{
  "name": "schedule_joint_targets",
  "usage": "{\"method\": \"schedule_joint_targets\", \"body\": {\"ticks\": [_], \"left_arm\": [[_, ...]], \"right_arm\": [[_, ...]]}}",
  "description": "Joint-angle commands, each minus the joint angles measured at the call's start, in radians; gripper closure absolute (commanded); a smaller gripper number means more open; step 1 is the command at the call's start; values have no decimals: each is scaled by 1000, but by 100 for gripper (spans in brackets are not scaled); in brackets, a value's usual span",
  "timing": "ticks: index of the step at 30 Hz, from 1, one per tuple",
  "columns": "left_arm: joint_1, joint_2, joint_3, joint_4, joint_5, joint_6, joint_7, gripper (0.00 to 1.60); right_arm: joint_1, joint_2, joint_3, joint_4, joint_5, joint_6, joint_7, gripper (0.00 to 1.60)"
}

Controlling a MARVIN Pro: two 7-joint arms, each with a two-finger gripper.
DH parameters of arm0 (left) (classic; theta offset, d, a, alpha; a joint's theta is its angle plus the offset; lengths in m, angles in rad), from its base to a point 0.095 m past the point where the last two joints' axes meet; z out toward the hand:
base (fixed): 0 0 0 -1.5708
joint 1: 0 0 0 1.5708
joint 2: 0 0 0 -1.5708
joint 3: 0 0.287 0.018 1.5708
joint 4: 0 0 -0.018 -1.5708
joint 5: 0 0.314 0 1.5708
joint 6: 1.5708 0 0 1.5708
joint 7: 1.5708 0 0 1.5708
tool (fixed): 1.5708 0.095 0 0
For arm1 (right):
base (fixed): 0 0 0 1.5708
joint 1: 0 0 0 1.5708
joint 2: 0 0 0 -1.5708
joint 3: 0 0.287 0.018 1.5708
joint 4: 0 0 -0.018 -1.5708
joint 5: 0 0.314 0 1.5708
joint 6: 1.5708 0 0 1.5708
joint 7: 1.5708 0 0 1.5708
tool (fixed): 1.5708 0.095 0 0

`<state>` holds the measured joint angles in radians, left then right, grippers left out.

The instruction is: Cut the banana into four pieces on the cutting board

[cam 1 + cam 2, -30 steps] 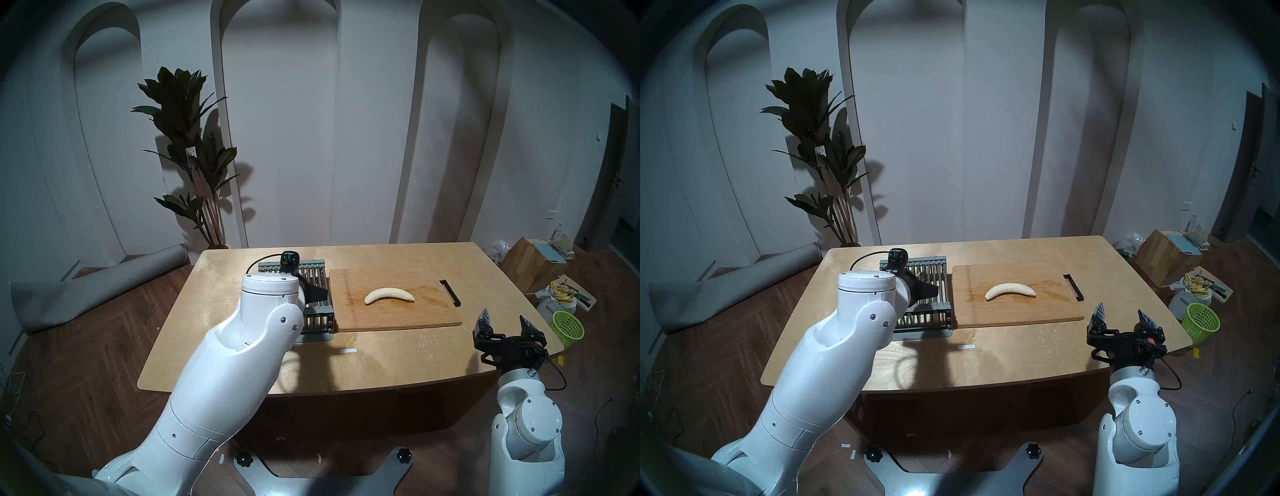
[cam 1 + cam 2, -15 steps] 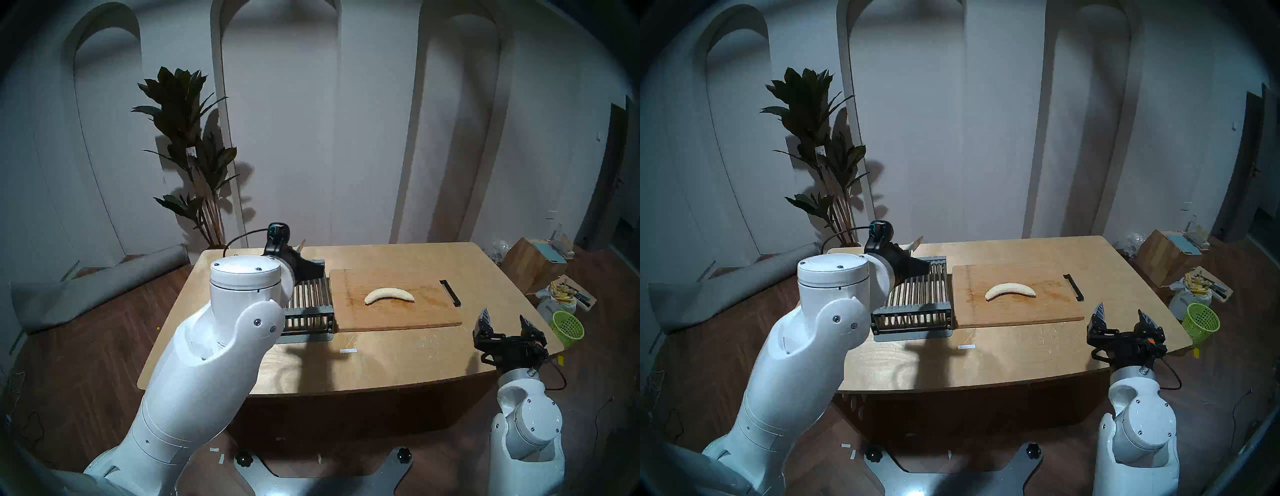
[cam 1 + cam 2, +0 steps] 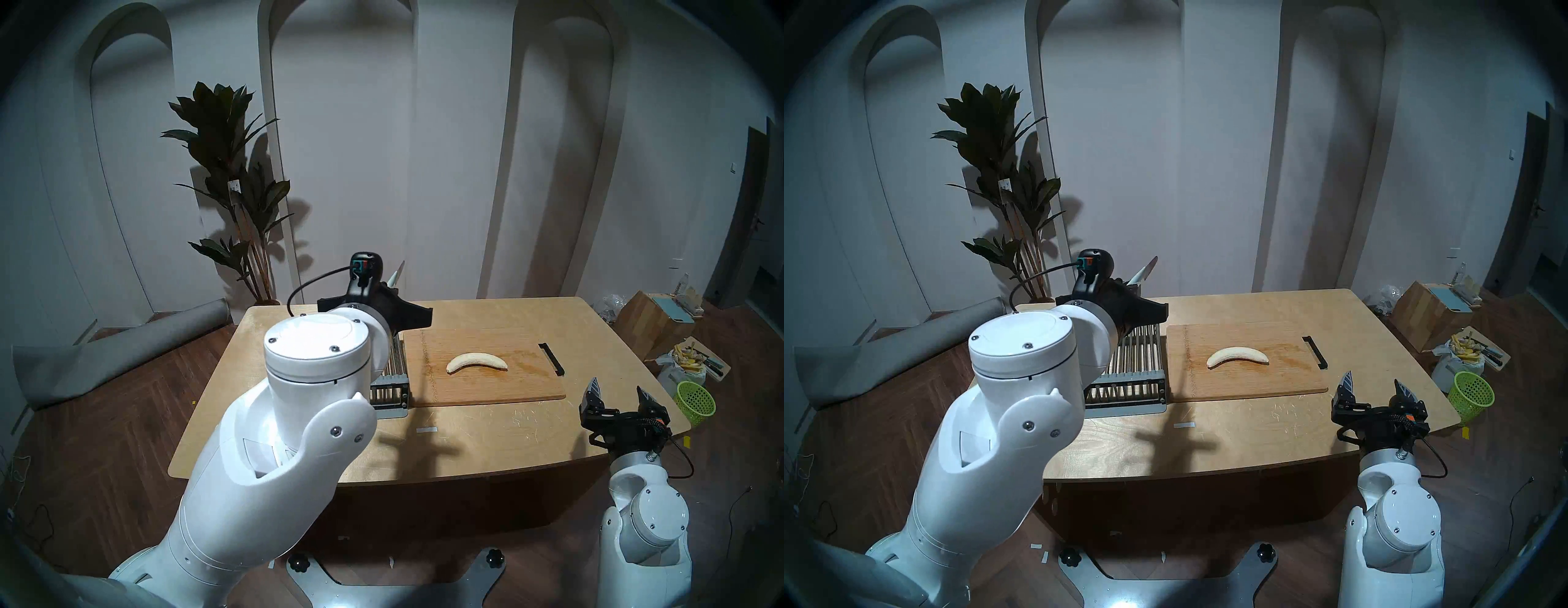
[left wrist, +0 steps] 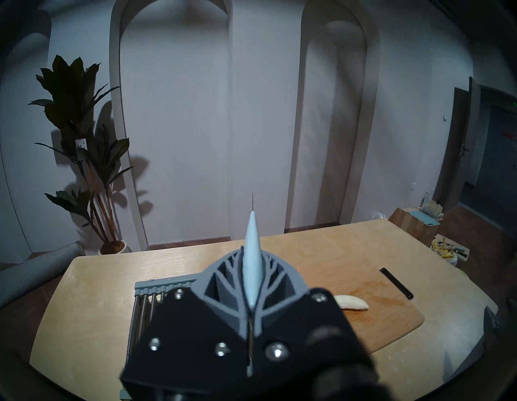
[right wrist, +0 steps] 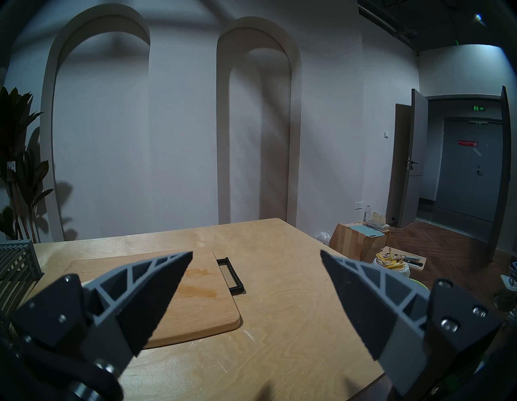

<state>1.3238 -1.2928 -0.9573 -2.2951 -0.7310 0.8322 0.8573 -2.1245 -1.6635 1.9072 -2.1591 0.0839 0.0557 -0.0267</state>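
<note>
While the banana (image 3: 477,362) lies whole on the cutting board (image 3: 488,388), my left gripper (image 4: 251,282) is clamped on a knife (image 4: 252,263) left of the board, my right gripper (image 5: 256,302) gapes wide, and all cuts remain.

Staged demo/test room, not a real kitchen. White walls with decorative arched niches (image 3: 343,144), herringbone wood floor (image 3: 106,424), lone potted plant (image 3: 233,187) in the corner. One wooden surface (image 3: 466,441) in the middle. Rolled-up grey mat (image 3: 123,344), wooden box (image 3: 653,318), green waste basket (image 3: 695,401) and a white bag-lined bin of peels (image 3: 695,361) on the floor. Green exit sign (image 5: 477,108) over the door.
</note>
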Motion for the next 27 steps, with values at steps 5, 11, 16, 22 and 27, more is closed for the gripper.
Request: {"method": "schedule_joint_targets", "body": {"ticks": [5, 11, 16, 22, 27], "left_arm": [[-21, 61, 39, 77, 64, -187, -164, 160], [14, 92, 57, 113, 67, -260, -215, 160], [27, 113, 61, 115, 67, -294, -242, 160], [38, 122, 67, 122, 69, -310, -257, 160], [41, 125, 65, 131, 66, -323, -271, 160]], "right_arm": [[3, -3, 0, -25, 1, -8, 2, 0], [-4, -7, 11, -57, 26, -12, 20, 0], [7, 5, 48, -88, 48, -11, 32, 0], [44, 33, 122, -124, 84, 6, 42, 0], [100, 78, 215, -111, 118, 21, 44, 0]]}}
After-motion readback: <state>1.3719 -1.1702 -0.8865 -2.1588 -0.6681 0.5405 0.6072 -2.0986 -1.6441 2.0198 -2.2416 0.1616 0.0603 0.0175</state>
